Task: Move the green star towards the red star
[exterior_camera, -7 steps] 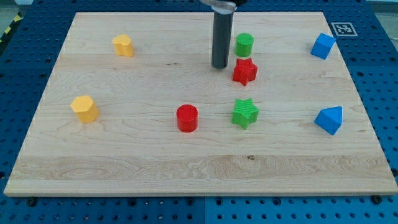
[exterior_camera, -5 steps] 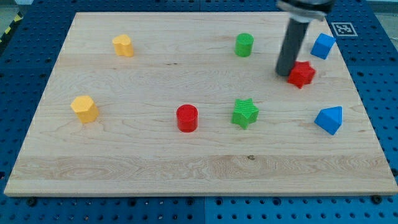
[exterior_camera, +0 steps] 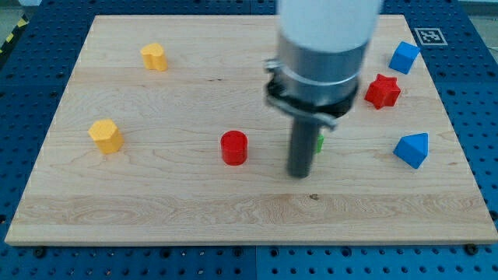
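Observation:
My tip (exterior_camera: 299, 174) rests on the board just below and left of the green star (exterior_camera: 320, 143), which is almost wholly hidden behind the rod; only a green sliver shows at the rod's right edge. The red star (exterior_camera: 382, 91) lies up and to the right of it, near the view's right side. The arm's large grey body covers the upper middle of the board.
A red cylinder (exterior_camera: 233, 147) sits left of my tip. Two yellow blocks lie at the left (exterior_camera: 106, 135) and upper left (exterior_camera: 154, 57). Blue blocks sit at the right (exterior_camera: 412, 149) and upper right (exterior_camera: 404, 57). The green cylinder is hidden by the arm.
The rod pushed the red star to the right, then swung down and left; the tip now sits just below the green star, and the arm hides the green cylinder.

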`<action>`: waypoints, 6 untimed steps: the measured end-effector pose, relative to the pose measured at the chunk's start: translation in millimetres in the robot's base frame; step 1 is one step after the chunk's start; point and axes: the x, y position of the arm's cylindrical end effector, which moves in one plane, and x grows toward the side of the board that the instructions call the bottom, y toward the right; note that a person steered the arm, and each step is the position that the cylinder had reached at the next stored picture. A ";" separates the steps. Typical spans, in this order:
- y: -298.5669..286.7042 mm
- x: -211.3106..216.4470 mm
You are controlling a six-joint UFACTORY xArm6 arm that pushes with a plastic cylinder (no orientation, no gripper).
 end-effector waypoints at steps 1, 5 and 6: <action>-26.1 -23.4; 4.8 -92.8; -101.2 -94.4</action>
